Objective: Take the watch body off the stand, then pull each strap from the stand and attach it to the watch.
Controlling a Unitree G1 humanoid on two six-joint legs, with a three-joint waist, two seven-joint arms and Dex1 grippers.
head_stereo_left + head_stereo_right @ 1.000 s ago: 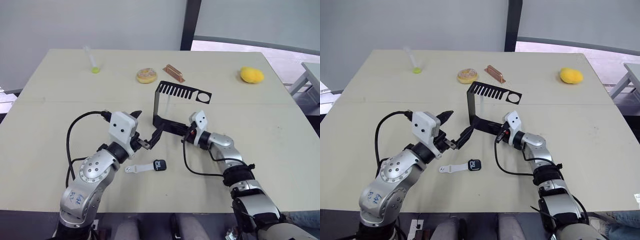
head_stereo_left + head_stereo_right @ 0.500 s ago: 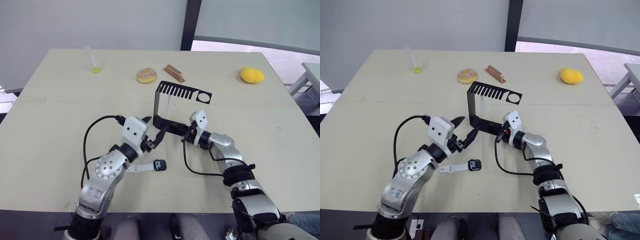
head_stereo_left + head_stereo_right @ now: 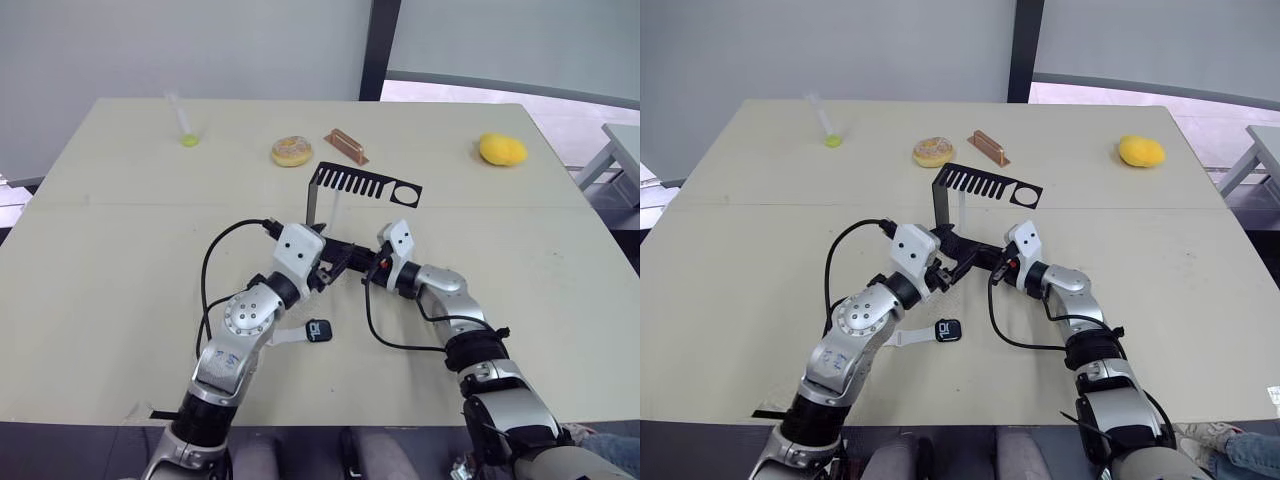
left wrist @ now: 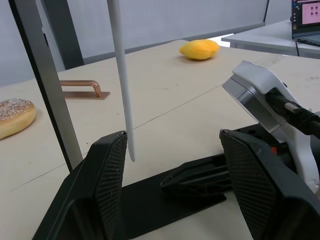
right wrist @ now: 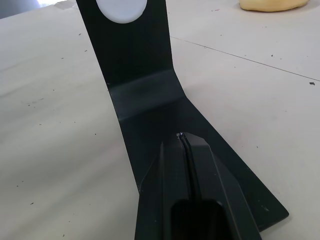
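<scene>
White strap (image 4: 121, 75) hangs thin, straight from black stand (image 3: 365, 183).

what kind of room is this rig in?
Probably an office or lab set up as a test bench. A plain beige table holds scattered props: a donut, a yellow fruit, a black stand. A laptop sits on a desk behind; grey wall panels.

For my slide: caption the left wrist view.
Open left gripper approaches the white strap hanging from the stand.
</scene>
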